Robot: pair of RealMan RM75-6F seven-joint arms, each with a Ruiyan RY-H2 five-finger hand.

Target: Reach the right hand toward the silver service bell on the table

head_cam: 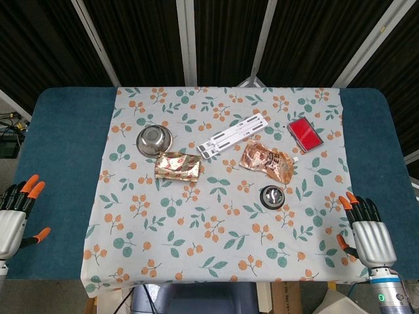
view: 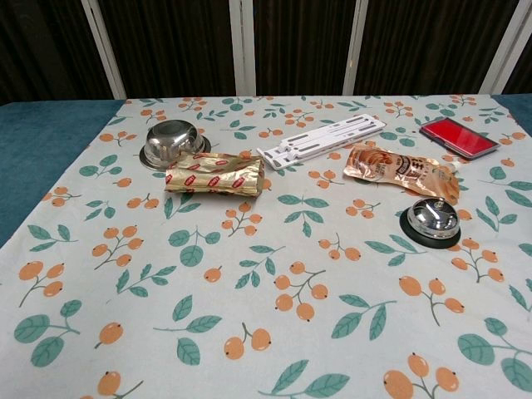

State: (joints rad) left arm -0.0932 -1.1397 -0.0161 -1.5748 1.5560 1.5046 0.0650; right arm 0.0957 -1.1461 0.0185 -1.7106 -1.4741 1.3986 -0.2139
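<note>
The silver service bell (head_cam: 272,195) on its black base stands right of the cloth's middle; in the chest view the bell (view: 431,219) is at the right. My right hand (head_cam: 368,229) hovers at the table's near right corner, fingers apart and holding nothing, well to the right of and nearer than the bell. At the near left edge my left hand (head_cam: 14,218) is also open and empty. Neither hand shows in the chest view.
A floral cloth (head_cam: 196,248) covers the blue table. On it lie a steel bowl (head_cam: 154,139), a gold wrapper (head_cam: 177,165), a white folded stand (head_cam: 233,134), a copper pouch (head_cam: 266,161) just behind the bell, and a red case (head_cam: 305,134).
</note>
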